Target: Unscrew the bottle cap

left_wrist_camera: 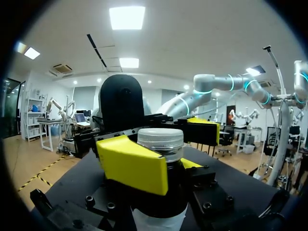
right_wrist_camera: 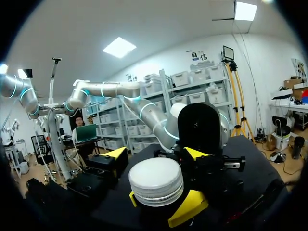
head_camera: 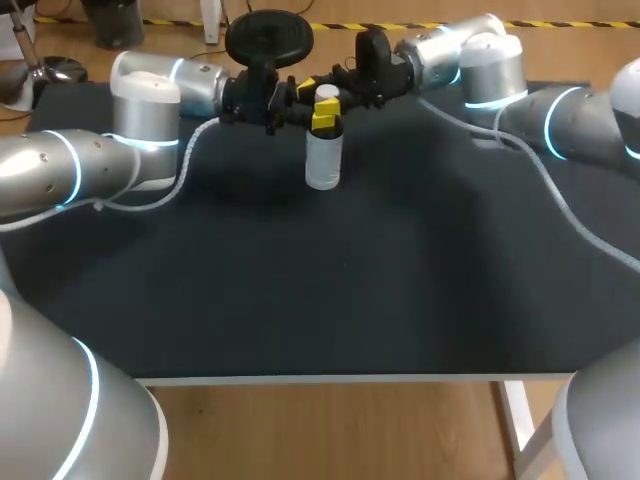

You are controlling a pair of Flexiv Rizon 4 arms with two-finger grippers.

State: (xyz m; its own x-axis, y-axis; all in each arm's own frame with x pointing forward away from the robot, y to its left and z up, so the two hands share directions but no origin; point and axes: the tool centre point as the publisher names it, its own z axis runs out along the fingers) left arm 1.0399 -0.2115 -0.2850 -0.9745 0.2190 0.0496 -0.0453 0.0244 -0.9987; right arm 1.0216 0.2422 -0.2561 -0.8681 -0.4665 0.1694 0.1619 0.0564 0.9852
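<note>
A clear bottle (head_camera: 323, 158) stands upright at the back middle of the black table (head_camera: 330, 290). Its white ribbed cap (head_camera: 327, 94) sits on top, also seen as the cap (left_wrist_camera: 160, 138) and the cap (right_wrist_camera: 155, 181). My left gripper (head_camera: 319, 119) comes in from the left and is shut on the bottle's neck just under the cap; its yellow fingers (left_wrist_camera: 132, 163) press from both sides. My right gripper (head_camera: 338, 86) reaches in from the right at cap height and stands open. One of its yellow fingertips (left_wrist_camera: 202, 123) is clear of the cap, touching nothing.
A black round disc is part of my left gripper's wrist. Grey cables (head_camera: 560, 200) from both arms trail over the mat. The table's front edge (head_camera: 330, 378) runs across below.
</note>
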